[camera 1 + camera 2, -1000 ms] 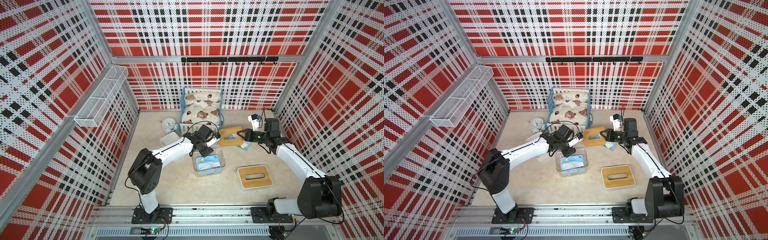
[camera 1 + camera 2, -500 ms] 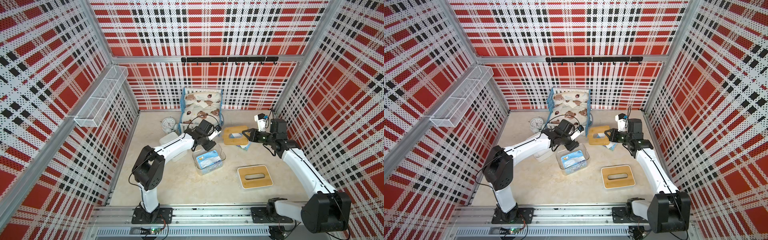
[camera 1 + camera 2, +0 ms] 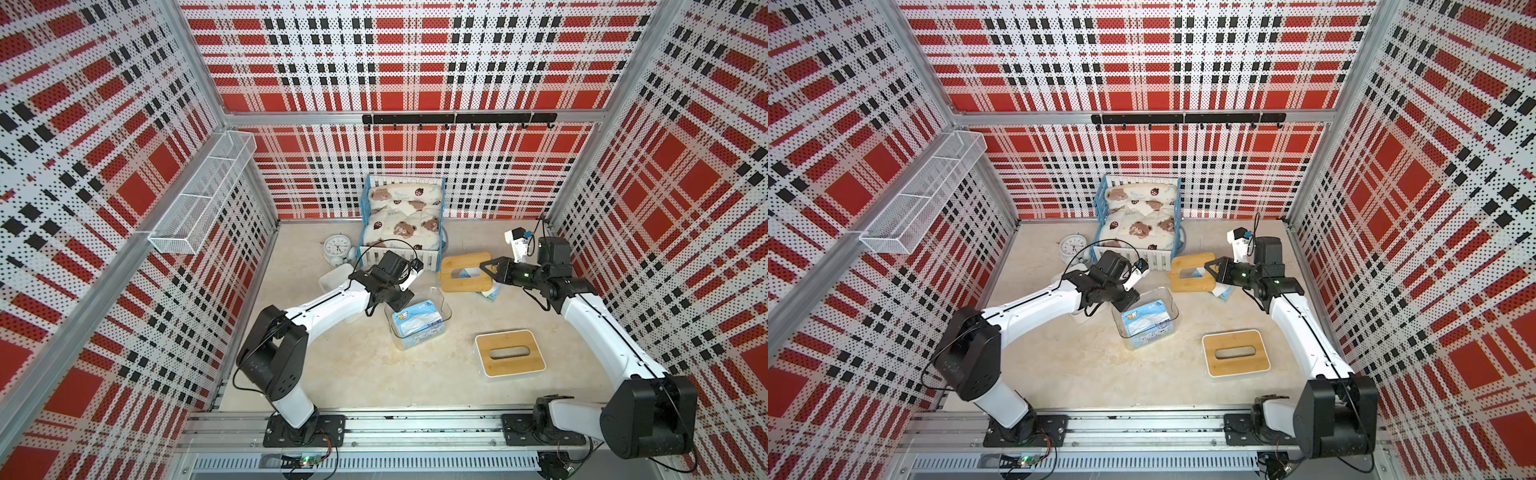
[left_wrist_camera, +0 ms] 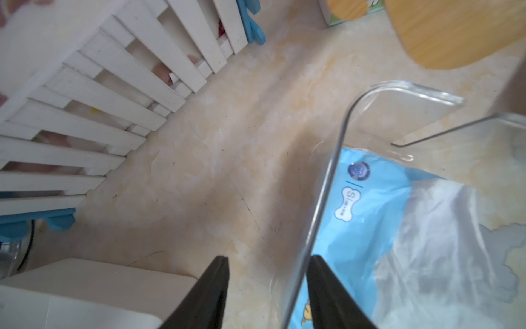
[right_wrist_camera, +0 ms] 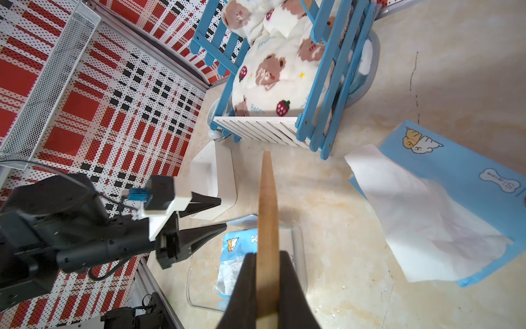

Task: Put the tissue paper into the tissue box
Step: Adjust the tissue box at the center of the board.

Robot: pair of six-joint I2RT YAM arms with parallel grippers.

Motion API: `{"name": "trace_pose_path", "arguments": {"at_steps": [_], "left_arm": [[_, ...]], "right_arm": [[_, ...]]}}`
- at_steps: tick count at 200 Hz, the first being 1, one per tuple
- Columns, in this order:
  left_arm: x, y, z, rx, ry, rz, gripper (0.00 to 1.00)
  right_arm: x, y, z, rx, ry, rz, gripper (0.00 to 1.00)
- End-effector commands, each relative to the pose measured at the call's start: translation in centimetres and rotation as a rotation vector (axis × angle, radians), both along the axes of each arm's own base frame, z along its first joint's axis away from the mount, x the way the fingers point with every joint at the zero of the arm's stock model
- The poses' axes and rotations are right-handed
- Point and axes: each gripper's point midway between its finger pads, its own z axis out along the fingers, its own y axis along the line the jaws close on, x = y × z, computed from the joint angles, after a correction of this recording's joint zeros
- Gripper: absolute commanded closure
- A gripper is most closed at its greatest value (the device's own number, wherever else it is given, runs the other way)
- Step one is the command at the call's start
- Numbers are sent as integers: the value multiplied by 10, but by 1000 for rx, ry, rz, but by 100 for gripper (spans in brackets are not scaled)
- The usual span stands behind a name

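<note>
Plaid red, black and white panels walled a beige stone-patterned table, where a clear box sat near the centre with one tissue pack lying inside it, white sheets showing at the top. At the box's 10 o'clock rim the left gripper had its jaws spread, one finger outside the clear wall and one inside, over the pack; whether either touched the wall could not be told. At 2 o'clock from the box the right gripper was pinched tight on a slotted wooden lid, seen edge-on from its wrist. A second tissue pack lay on the table just beside that lid, a white sheet spilling out. A white box with a wooden top stood at 4 o'clock, an open white box at 10 o'clock, an alarm clock at 11 and a doll bed at 12, against the back wall.
</note>
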Motion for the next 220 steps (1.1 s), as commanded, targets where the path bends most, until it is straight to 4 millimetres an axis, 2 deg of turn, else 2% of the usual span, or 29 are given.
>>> {"name": "trace_pose_path", "arguments": {"at_steps": [1,32,50,98,138,150,180,197,220], "left_arm": [[2,-19,-1,-19,21,-97,56],[6,-33,-7,-5,32,-199,73],[2,-41,-10,25,20,-300,80],[8,-58,-7,52,-28,-490,88],[14,-70,-8,61,-15,-579,90],[19,-73,-7,64,-19,-579,90],[30,-72,6,42,-29,-527,72],[41,-68,24,-8,-50,-435,64],[58,-56,62,-130,-113,-251,57]], "right_arm": [[0,2,17,10,-65,24,100],[-4,-1,15,-8,-69,13,100],[-4,-1,14,-19,-62,18,100],[-8,-8,15,-57,-53,-12,100],[-11,-12,18,-69,-48,-40,100],[-12,-14,19,-73,-43,-48,100],[-13,-12,24,-31,-36,-61,100],[-13,-9,25,8,-25,-64,100],[-13,1,32,136,-9,-47,100]]}}
